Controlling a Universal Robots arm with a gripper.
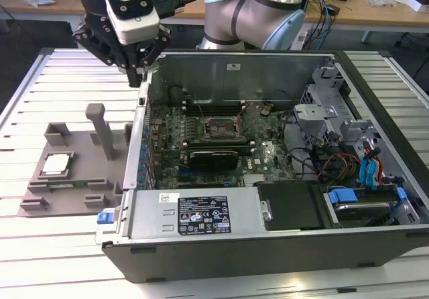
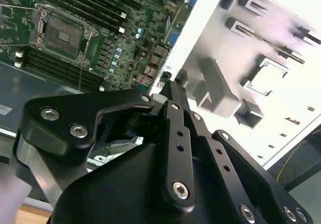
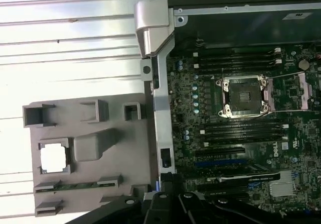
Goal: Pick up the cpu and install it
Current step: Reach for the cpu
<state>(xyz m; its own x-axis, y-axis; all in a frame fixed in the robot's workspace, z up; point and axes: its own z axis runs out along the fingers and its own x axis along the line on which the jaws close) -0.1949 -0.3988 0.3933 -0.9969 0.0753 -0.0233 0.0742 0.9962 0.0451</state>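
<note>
Exterior view: the flat, square, silver-topped cpu [image 1: 55, 165] lies face up in a recess of the grey plastic fixture [image 1: 87, 171]. Its edges run square with the pocket, and there is open room above it. Just beside the fixture, the open black computer case [image 1: 201, 245] holds a green motherboard [image 1: 268, 155] with its socket [image 1: 219, 129] open. Farther back, the black gripper [image 1: 137, 78] hangs over the case wall, fingers together and holding nothing.

One cpu [image 1: 56, 164], one fixture [image 1: 84, 153], one case [image 1: 268, 253]
</note>
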